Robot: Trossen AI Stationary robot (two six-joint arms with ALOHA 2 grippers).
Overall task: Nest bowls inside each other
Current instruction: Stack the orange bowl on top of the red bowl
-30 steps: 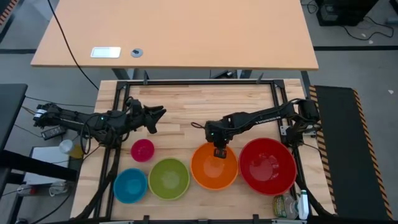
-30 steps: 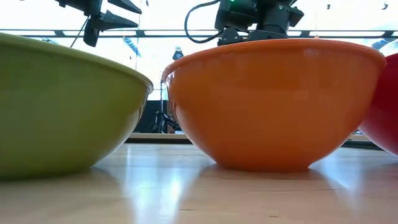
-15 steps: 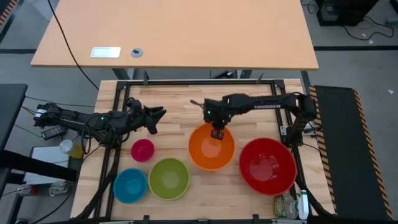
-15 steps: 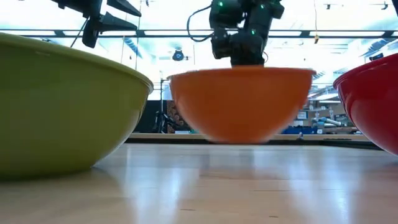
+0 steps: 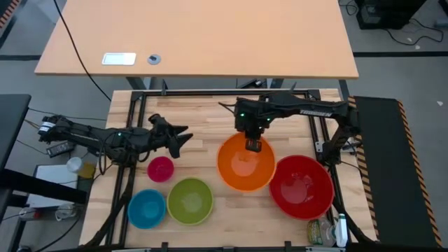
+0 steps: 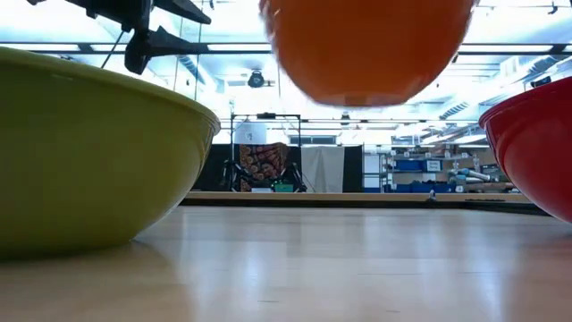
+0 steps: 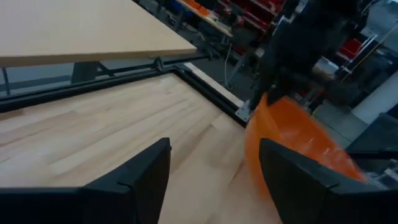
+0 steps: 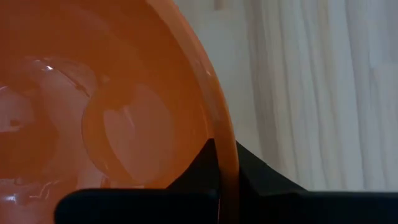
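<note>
The orange bowl hangs above the table, with my right gripper shut on its far rim. In the low view its underside floats high over the wood. The red bowl rests on its base at the near right. The lime green bowl, the blue bowl and the magenta-pink bowl rest on their bases at the near left. My left gripper hovers open above the table, just beyond the pink bowl, with nothing between its fingers. My right gripper pinches the orange bowl's rim on the bowl's far side, one finger inside the wall and one outside. The fingers come from above, pointing steeply down. The bowl hangs below them, lifted clear of the table, mouth up.
A black metal frame borders the wooden tabletop. Bare wood lies between the two arms and at the far left. A second, lighter table stands beyond the frame. Small items sit past the near right corner.
My right gripper has risen with the orange bowl and drifted toward the far edge. The bowl stood on the table a second ago and now hangs well clear of it. My left gripper has opened wider in place.
</note>
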